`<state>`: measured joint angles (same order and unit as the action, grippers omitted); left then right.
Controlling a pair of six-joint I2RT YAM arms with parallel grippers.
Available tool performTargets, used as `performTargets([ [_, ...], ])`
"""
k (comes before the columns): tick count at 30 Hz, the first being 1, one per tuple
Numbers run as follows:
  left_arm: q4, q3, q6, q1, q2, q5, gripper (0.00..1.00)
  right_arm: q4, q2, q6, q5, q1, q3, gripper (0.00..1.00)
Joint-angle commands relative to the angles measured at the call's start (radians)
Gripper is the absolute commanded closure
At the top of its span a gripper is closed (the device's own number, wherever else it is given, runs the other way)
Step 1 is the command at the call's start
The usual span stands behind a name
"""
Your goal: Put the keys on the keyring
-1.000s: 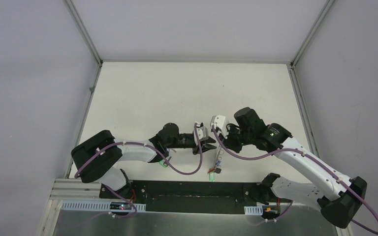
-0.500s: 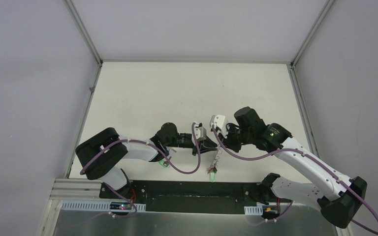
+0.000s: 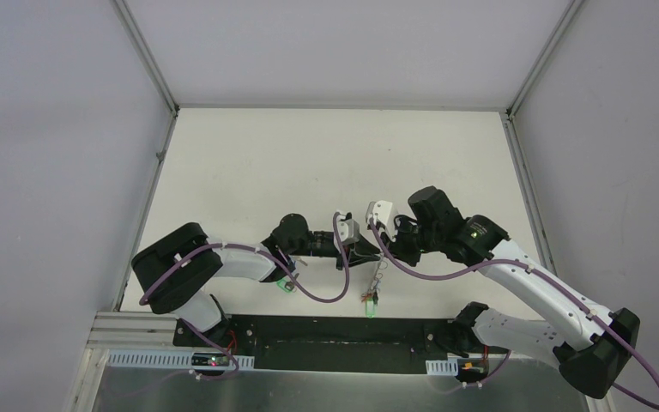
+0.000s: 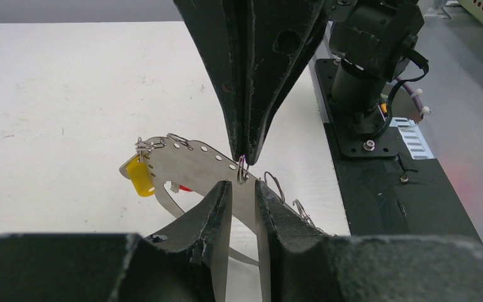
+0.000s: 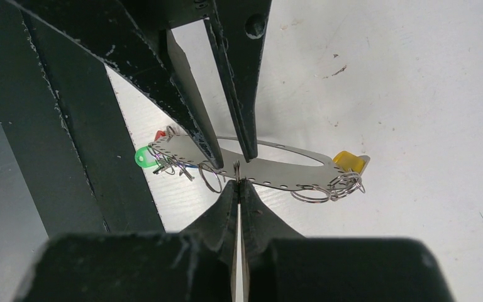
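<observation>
Right wrist, right gripper (image 5: 237,182) pinching small wire ring at keyring (image 5: 278,178) edge

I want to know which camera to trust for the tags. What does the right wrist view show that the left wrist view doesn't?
Only the right wrist view shows the green oval plastic tag at one end of the flat grey perforated metal keyring. Only the left wrist view shows a black arm base at the right. Both show the keyring, its yellow plastic tag, a red tag, the right fingers shut on a small wire ring, and the left fingers open in front of the keyring.
</observation>
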<state>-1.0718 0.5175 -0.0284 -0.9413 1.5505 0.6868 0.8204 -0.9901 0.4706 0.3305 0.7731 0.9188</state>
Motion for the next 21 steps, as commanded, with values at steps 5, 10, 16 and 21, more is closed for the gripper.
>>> performTargets([
  [5, -0.122, 0.032, -0.030, 0.000, -0.004, 0.008, 0.83, -0.049, 0.018, 0.008, 0.031, 0.005, 0.010, 1.00],
  [10, -0.104, 0.044, -0.031, 0.000, -0.002, 0.014, 0.80, -0.050, 0.019, 0.007, 0.030, 0.005, 0.011, 1.00],
  [16, -0.066, 0.059, -0.022, 0.001, 0.010, 0.029, 0.85, -0.052, 0.019, 0.004, 0.033, 0.004, 0.011, 1.00],
  [21, -0.030, 0.078, -0.007, -0.003, 0.024, 0.046, 0.88, -0.052, 0.020, 0.003, 0.035, 0.005, 0.012, 1.00],
])
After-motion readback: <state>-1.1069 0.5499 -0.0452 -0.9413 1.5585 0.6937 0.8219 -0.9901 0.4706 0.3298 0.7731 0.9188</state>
